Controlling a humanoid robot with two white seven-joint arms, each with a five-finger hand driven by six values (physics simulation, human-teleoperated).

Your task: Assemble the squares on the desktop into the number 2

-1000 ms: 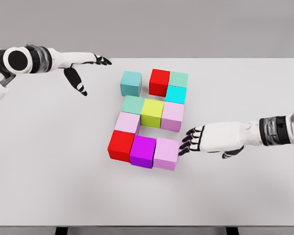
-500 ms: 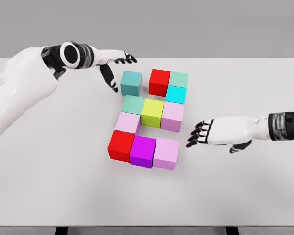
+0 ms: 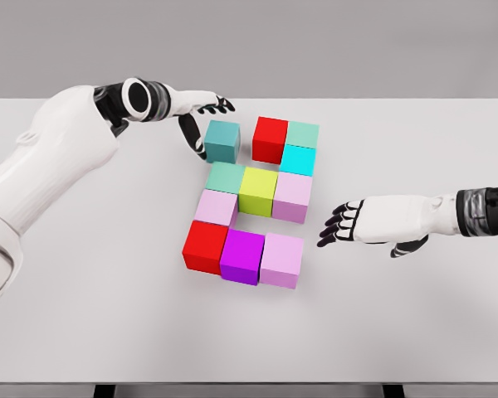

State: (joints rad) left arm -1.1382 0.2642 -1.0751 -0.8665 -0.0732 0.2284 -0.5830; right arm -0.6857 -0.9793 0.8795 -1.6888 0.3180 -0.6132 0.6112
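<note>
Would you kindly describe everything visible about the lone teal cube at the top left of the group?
The teal cube is a plain, matte, solid-coloured block resting flat on the white table. It sits apart from the red cube to its right, with a clear gap between them. The left hand hovers at its left side, thumb beside the cube; whether it touches cannot be told.

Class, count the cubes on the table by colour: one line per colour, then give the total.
Teal/green: 3
Red: 2
Cyan: 1
Yellow-green: 1
Light pink: 3
Magenta: 1
Total: 11
</note>
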